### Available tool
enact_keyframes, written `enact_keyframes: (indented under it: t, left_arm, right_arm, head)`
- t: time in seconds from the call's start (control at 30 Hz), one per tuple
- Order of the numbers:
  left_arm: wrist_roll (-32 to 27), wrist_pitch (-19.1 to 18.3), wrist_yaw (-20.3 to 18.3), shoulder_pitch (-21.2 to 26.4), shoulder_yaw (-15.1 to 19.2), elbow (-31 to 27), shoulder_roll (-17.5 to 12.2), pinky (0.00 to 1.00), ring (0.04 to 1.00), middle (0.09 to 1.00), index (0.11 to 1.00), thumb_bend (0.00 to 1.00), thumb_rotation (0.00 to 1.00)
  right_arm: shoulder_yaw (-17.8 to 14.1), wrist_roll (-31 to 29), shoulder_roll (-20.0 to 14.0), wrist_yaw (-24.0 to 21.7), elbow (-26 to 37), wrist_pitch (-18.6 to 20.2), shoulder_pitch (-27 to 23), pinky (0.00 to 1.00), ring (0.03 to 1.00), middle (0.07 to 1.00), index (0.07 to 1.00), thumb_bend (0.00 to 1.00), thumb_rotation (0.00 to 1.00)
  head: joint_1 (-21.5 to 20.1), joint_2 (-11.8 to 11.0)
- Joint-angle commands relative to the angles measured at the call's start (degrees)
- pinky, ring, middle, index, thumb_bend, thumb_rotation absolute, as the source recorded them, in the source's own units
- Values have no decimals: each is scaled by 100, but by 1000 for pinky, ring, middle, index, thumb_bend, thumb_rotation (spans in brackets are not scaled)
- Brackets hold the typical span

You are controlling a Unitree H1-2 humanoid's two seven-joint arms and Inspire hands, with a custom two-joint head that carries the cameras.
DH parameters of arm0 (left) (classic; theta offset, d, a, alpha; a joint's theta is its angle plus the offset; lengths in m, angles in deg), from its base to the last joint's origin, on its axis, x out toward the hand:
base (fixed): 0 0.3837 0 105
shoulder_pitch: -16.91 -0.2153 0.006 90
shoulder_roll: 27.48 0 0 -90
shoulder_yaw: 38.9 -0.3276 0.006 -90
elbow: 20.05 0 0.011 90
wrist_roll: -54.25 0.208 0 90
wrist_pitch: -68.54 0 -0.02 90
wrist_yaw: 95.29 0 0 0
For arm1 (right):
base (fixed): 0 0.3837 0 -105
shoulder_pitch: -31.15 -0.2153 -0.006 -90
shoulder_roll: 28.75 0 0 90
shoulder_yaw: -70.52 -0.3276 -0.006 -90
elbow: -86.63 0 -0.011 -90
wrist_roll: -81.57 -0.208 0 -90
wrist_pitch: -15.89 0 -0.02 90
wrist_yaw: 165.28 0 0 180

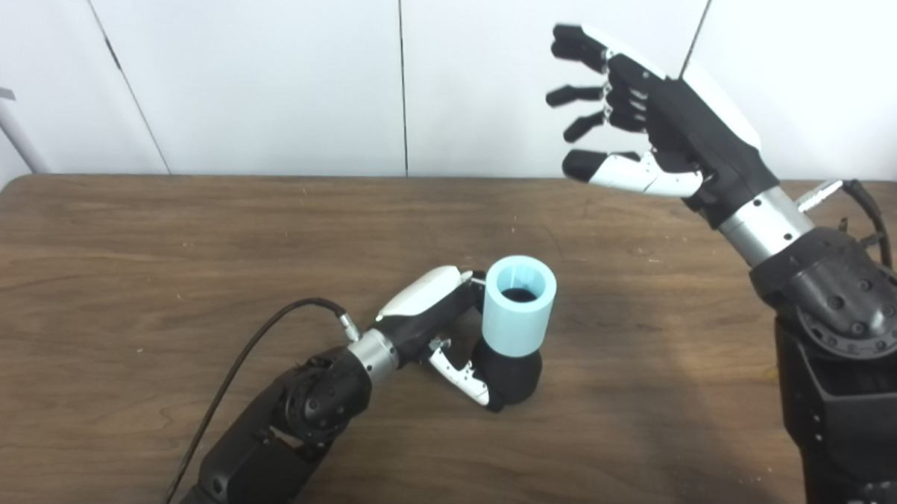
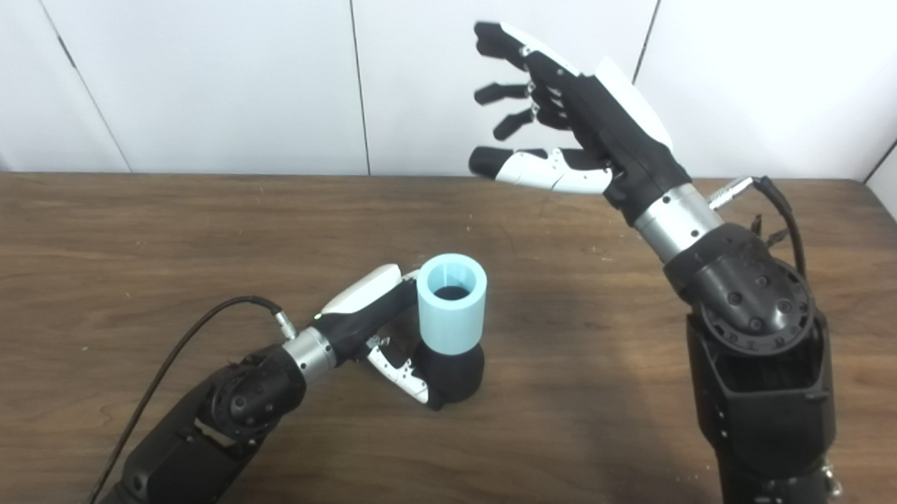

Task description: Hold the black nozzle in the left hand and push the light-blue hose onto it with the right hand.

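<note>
Both parts look joined at frame centre: hose (image 1: pixel 520 305) sits on nozzle (image 1: pixel 510 375), left hand (image 1: pixel 445 334) grasping it; right hand (image 1: pixel 647 128), upper right, is spread, empty.

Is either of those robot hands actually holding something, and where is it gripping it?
The left hand grips the black nozzle around its rounded base, with the light-blue hose already on top. The right hand is raised, open, holding nothing.
</note>
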Motion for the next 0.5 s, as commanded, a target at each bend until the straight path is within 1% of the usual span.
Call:
enact_keyframes:
  t: [0.0,0.07,0.13,0.23,0.3,0.37,0.47]
  left_arm:
    - [167,-310,-451,-165,-187,238,-84,1000,604,513,469,523,0]
    - [163,-307,-455,-172,-185,231,-92,1000,604,513,469,523,0]
    - [157,-315,-461,-183,-183,217,-97,1000,604,513,469,523,0]
    - [147,-316,-462,-192,-177,213,-100,1000,604,513,469,523,0]
    - [141,-316,-462,-195,-174,215,-100,1000,604,513,469,523,0]
    - [137,-335,-464,-195,-169,209,-93,1000,604,512,470,523,0]
    - [134,-371,-479,-203,-166,168,-92,1000,604,511,470,524,0]
  right_arm:
    - [-145,-170,62,179,-51,16,45,522,686,803,830,544,419]
    - [-210,-299,122,287,-124,16,209,511,664,781,812,532,395]
    - [-306,-602,195,491,-267,17,415,488,629,752,782,528,388]
    - [-317,-1046,190,837,-400,18,577,474,606,735,763,528,392]
    - [-253,-1328,132,1102,-451,18,646,466,588,724,749,510,374]
    - [-195,-1704,138,1544,-566,18,848,461,575,711,732,505,353]
    - [-30,-2194,48,2099,-671,18,1037,457,565,685,714,538,321]
  head:
    - [1,4]
    - [11,-1]
    - [16,-6]
    - [16,-6]
    - [16,-6]
    - [24,-7]
    - [37,-10]
